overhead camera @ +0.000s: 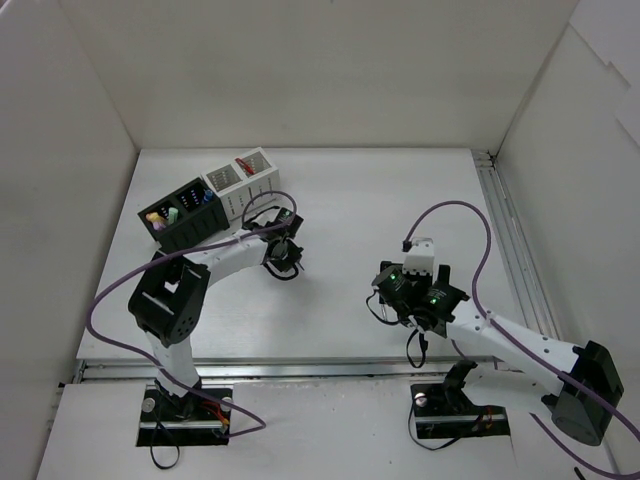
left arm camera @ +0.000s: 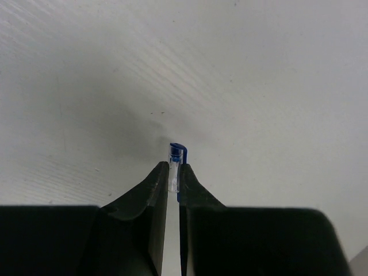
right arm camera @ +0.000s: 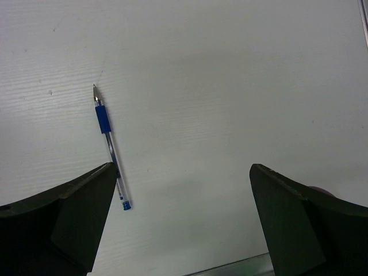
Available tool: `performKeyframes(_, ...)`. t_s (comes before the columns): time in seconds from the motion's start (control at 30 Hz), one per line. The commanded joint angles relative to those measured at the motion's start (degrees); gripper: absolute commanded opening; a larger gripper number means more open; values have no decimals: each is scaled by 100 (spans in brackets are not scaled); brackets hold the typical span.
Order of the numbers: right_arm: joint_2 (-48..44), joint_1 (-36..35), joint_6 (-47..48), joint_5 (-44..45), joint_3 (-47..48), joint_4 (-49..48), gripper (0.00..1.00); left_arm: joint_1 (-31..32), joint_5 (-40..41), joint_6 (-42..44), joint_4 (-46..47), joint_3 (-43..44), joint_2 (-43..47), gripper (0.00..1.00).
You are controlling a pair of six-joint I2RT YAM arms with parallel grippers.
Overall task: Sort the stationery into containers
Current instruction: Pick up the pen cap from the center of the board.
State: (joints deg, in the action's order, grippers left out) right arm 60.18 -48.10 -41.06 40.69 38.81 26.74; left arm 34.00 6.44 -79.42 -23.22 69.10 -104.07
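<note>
My left gripper (overhead camera: 287,254) hangs just in front of the black organiser (overhead camera: 186,218) and the white mesh organiser (overhead camera: 240,182). In the left wrist view it (left arm camera: 174,168) is shut on a clear-blue pen (left arm camera: 176,156), seen end-on between the fingertips above the bare table. My right gripper (overhead camera: 381,300) is open and empty over the middle right of the table. In the right wrist view it (right arm camera: 181,168) hovers above a blue pen (right arm camera: 109,144), which lies on the table by the left finger (right arm camera: 69,210). Coloured highlighters show in the black organiser, red items in the white one.
White walls enclose the table on the left, back and right. A metal rail (overhead camera: 300,368) runs along the near edge and another (overhead camera: 510,240) along the right side. Purple cables (overhead camera: 470,240) loop over both arms.
</note>
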Motion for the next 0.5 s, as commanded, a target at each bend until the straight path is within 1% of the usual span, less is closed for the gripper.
performKeyframes(0.0,29,-24,168,230,241,-143,98,-147,86,-776,-94,271,45,0)
performKeyframes(0.07,20,-24,247,142,241,-152,98,-148,77,-995,-164,262,-60,0)
performKeyframes(0.17,2,-42,422,-16,241,-187,98,-148,60,-1015,-218,279,-183,0)
performKeyframes(0.2,2,-25,545,-208,224,-239,98,-148,33,-988,-218,279,-201,0)
performKeyframes(0.23,11,-33,772,-419,215,-448,98,-148,33,-944,-218,271,-184,0)
performKeyframes(0.27,46,-33,1210,-674,215,-538,98,-148,33,-901,-209,253,-140,0)
performKeyframes(0.3,203,-33,1301,-1137,224,-608,98,-148,68,-761,-192,236,8,0)
performKeyframes(0.33,291,-51,1389,-1333,276,-704,98,-148,120,-707,-200,192,114,0)
performKeyframes(0.37,405,-42,1425,-1474,311,-732,98,-148,208,-637,-183,148,237,0)
performKeyframes(0.4,633,-51,1382,-1598,355,-758,98,-148,409,-428,-52,78,560,0)
performKeyframes(0.47,862,-42,1268,-1669,417,-802,97,-95,664,-382,-95,-89,887,0)
